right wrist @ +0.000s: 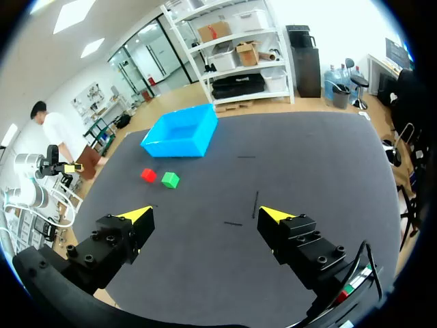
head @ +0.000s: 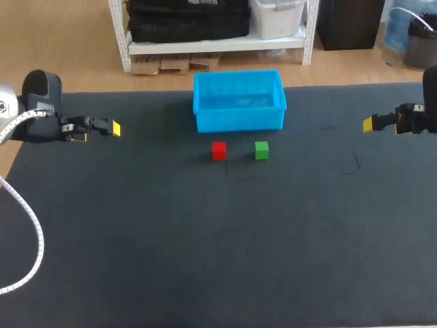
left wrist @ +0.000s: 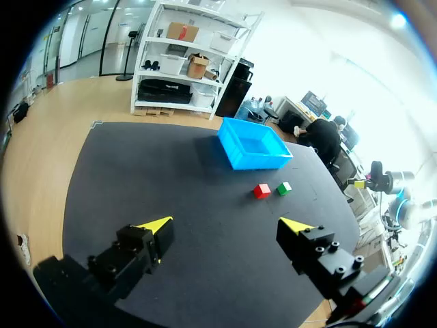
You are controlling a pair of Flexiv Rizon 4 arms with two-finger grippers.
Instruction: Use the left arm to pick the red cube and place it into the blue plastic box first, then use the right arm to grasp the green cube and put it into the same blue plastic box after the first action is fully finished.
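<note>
A small red cube (head: 218, 150) and a green cube (head: 261, 150) sit side by side on the dark mat, just in front of the blue plastic box (head: 239, 100), which looks empty. My left gripper (head: 115, 128) hovers open at the table's left side, far from the cubes. My right gripper (head: 369, 124) hovers open at the right side. In the left wrist view the red cube (left wrist: 261, 191), green cube (left wrist: 284, 188) and box (left wrist: 254, 143) lie well ahead of the open gripper (left wrist: 229, 224). The right wrist view shows the red cube (right wrist: 148, 175), green cube (right wrist: 170, 180) and box (right wrist: 180, 130) ahead of its open gripper (right wrist: 206, 214).
The dark mat (head: 205, 239) covers the whole table. A white cable (head: 31, 232) loops over the mat's left edge near my left arm. Faint marks (head: 355, 164) show on the mat at the right.
</note>
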